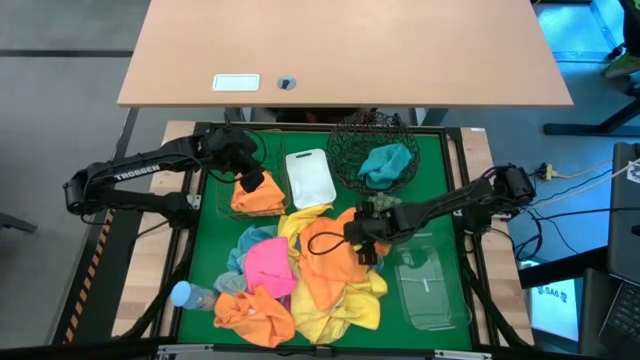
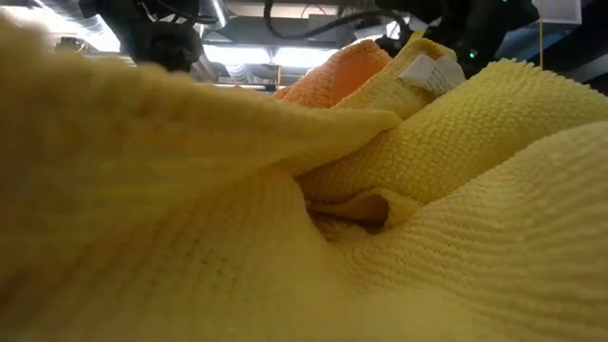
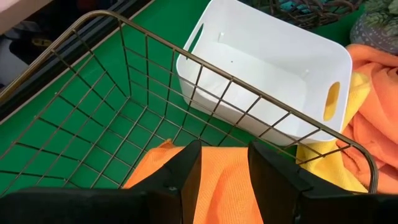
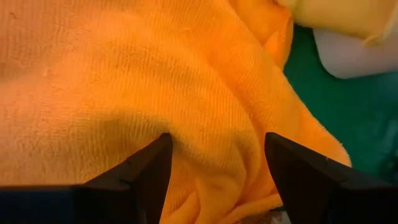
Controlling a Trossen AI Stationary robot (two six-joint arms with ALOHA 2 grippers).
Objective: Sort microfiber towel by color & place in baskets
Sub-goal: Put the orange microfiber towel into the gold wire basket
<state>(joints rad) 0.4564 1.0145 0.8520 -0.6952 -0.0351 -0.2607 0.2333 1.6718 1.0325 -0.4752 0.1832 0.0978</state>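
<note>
Hovering over the dark wire-grid basket (image 3: 93,112), the left tool (image 3: 224,180) has its fingers parted around an orange towel (image 1: 257,195) lying there. The right tool (image 4: 217,168), open, is just above another orange towel (image 4: 124,81) atop the heap; a shallow pinch could drag yellow towels (image 1: 350,305) along. A green surface (image 1: 205,255) holds everything; a tan desk (image 1: 340,50) stands beyond.
</note>
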